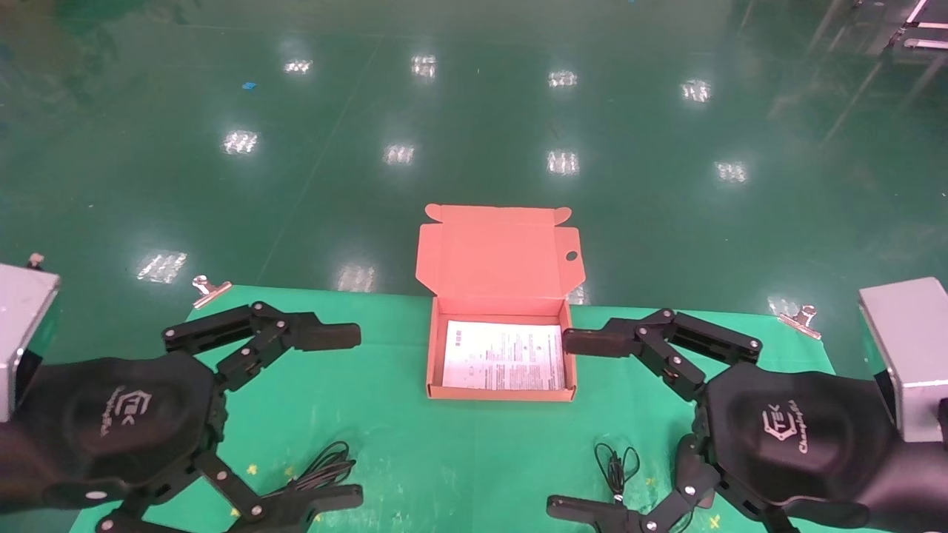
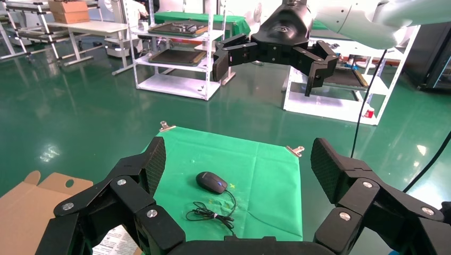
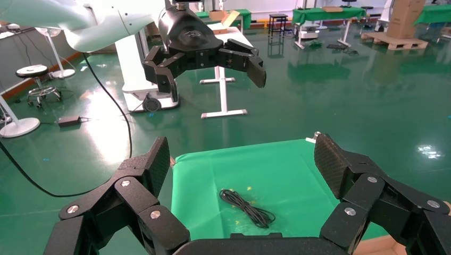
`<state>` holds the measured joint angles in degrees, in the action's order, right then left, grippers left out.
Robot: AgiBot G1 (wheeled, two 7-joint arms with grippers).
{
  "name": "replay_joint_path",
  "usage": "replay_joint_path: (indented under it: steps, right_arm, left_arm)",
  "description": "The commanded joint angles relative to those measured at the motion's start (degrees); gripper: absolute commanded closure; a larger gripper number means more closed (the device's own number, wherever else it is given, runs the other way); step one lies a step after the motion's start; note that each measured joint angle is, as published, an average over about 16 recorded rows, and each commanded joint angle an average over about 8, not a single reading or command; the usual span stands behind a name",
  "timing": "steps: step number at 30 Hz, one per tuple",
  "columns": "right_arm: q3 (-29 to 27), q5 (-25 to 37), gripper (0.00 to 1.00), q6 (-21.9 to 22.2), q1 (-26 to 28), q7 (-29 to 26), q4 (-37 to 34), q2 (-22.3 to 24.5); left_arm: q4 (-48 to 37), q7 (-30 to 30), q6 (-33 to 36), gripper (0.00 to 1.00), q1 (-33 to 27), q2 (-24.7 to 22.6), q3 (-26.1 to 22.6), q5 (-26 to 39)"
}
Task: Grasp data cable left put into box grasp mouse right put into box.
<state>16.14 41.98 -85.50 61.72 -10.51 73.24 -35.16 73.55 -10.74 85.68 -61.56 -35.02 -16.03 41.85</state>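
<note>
The orange-brown box (image 1: pixel 501 393) stands open at the table's middle, lid flap up, a white printed sheet inside. The looped black data cable (image 1: pixel 320 469) lies on the green cloth at the front left; it also shows in the right wrist view (image 3: pixel 247 208). My left gripper (image 1: pixel 344 418) hovers open and empty above it. The black mouse (image 2: pixel 211 182) with its thin cord (image 2: pixel 208 213) lies at the front right. In the head view the cord (image 1: pixel 616 463) shows; the mouse is partly hidden under my right gripper (image 1: pixel 578 424), which hovers open and empty.
A green cloth (image 1: pixel 474 459) covers the table, held by metal clips (image 1: pixel 211 289) at its far corners. Beyond the table's far edge is a glossy green floor. Shelving racks (image 2: pixel 175 53) and tables stand farther off in the room.
</note>
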Motion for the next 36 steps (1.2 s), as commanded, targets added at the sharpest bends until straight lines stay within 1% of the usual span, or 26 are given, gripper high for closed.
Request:
replay_joint_path:
  steps: [1, 20, 25, 28, 30, 33, 36]
  right_arm:
    - [0.0, 0.0, 0.00, 0.0, 0.0, 0.0, 0.0, 0.0]
    - [0.0, 0.0, 0.00, 0.0, 0.0, 0.0, 0.0, 0.0]
    - [0.0, 1.1, 0.00, -0.1, 0.8, 0.4, 0.5, 0.7]
    - [0.4, 3.2, 0.00, -0.7, 2.4, 0.5, 1.3, 1.7]
    - [1.0, 5.4, 0.00, -1.4, 4.0, 0.6, 1.9, 2.4]
    - [2.7, 9.8, 0.00, -2.8, 7.3, 1.1, 2.6, 3.0]
    - [5.6, 15.4, 0.00, -4.2, 11.5, 2.6, 3.1, 2.9]
  left_arm:
    - [0.0, 0.0, 0.0, 0.00, 0.0, 0.0, 0.0, 0.0]
    - [0.0, 0.0, -0.1, 0.00, -0.1, -0.1, 0.0, 0.0]
    - [-0.2, -0.1, 0.0, 0.00, -0.9, -0.4, -0.2, 0.3]
    - [-0.5, -0.3, 0.5, 0.00, -2.6, -0.9, -1.1, 2.1]
    - [-0.7, -0.5, 1.2, 0.00, -4.3, -1.4, -2.3, 4.5]
    - [-1.0, -0.7, 2.6, 0.00, -7.7, -2.4, -5.1, 9.6]
    - [-1.3, -1.0, 3.8, 0.00, -11.1, -3.4, -8.3, 15.4]
